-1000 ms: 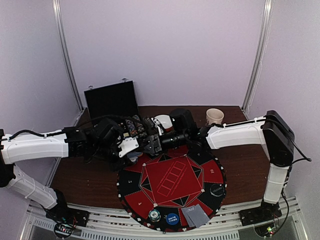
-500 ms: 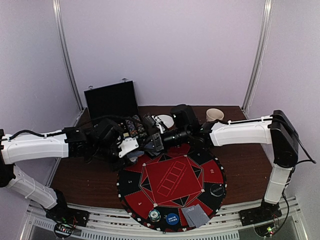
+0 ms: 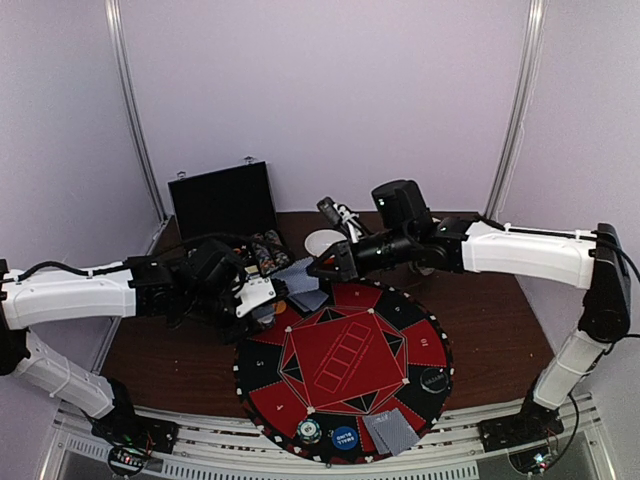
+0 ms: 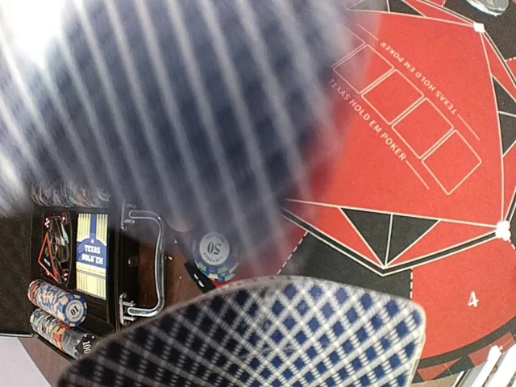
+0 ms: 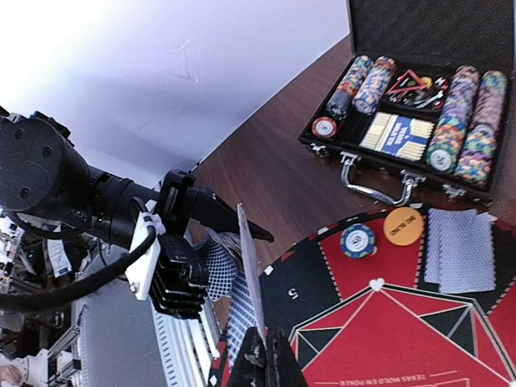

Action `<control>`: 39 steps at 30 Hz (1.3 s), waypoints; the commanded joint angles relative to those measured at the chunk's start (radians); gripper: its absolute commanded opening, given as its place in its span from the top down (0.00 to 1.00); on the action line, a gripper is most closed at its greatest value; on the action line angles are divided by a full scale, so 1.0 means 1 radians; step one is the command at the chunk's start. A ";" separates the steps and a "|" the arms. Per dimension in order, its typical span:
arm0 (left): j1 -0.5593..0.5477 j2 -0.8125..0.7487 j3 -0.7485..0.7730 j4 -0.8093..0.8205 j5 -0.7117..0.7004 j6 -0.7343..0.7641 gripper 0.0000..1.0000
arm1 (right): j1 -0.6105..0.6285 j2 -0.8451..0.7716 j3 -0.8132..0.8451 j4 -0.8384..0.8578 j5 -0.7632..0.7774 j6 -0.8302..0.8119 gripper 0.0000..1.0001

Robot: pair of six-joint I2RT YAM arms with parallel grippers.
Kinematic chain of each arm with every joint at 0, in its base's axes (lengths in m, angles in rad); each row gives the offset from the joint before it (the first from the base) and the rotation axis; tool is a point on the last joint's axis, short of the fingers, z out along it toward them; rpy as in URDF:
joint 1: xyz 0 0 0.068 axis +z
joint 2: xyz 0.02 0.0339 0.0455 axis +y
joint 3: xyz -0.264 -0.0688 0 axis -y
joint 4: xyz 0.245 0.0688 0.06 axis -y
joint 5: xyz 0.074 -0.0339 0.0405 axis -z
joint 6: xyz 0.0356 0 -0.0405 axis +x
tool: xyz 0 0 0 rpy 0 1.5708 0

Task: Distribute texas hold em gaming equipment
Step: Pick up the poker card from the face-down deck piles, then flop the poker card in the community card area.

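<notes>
My left gripper [image 3: 262,300] is shut on a fanned stack of grey-blue playing cards [image 5: 216,270]. In the left wrist view those cards [image 4: 266,330] cover about half the frame and hide the fingers. My right gripper [image 5: 270,359] is shut on a single card [image 5: 250,266], seen edge-on, just right of the left gripper [image 5: 234,232]. In the top view the right gripper [image 3: 318,268] hovers over the mat's far edge. Two cards [image 5: 459,248] lie on the mat by an orange disc [image 5: 403,226] and a blue chip [image 5: 358,239]. More cards [image 3: 390,432] and chips [image 3: 308,431] lie at the mat's near edge.
The round red-and-black mat [image 3: 345,360] covers the table's middle. An open black briefcase [image 3: 222,200] holding rows of chips [image 5: 455,121] stands at the back left, its handle [image 4: 149,258] facing the mat. A white dish [image 3: 325,242] sits behind the right gripper.
My right gripper closed on a card at the left gripper's stack and drew back to the right and upward with it. The left arm stayed put.
</notes>
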 commanded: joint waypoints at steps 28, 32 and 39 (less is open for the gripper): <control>0.038 -0.013 -0.004 0.080 -0.026 -0.030 0.54 | -0.025 -0.310 -0.229 -0.158 0.380 -0.595 1.00; 0.045 0.000 -0.001 0.106 -0.038 -0.027 0.55 | 0.041 -0.340 -0.322 -0.072 0.401 -0.800 1.00; 0.070 -0.008 -0.018 0.149 -0.022 -0.031 0.55 | 0.203 -0.325 -0.482 0.094 0.454 -1.167 1.00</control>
